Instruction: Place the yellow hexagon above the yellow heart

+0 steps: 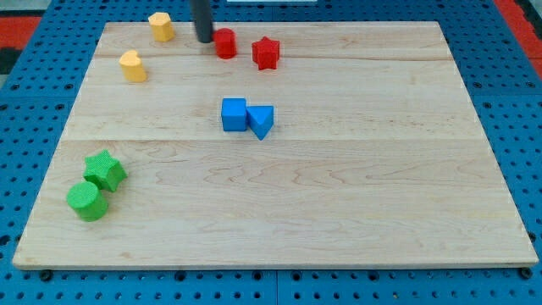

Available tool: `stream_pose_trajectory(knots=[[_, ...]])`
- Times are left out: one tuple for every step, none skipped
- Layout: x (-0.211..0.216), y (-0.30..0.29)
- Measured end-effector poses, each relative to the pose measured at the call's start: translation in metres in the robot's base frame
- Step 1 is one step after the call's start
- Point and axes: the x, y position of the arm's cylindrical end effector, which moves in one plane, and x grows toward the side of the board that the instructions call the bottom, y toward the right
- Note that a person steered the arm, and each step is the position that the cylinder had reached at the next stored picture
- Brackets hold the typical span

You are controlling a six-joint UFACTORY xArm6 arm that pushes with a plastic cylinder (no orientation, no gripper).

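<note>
dark rod upright, my tip seemingly touching board

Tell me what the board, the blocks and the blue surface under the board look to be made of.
Board: pale wood, matte, with visible grain and plank seams. Blocks, such as the yellow hexagon and blue cube: probably plastic, perhaps 3D-printed; solid colours, faint ribbing on the green cylinder. Blue surface: a panel with regular holes, plastic or painted metal, I cannot tell which.
</note>
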Motion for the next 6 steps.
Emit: stream_pose_trajectory(knots=[[0.007,0.039],[-0.032,0.024],[-0.037,0.024],[-0.037,-0.026],[-0.037,-0.081],[-0.028,-0.101]])
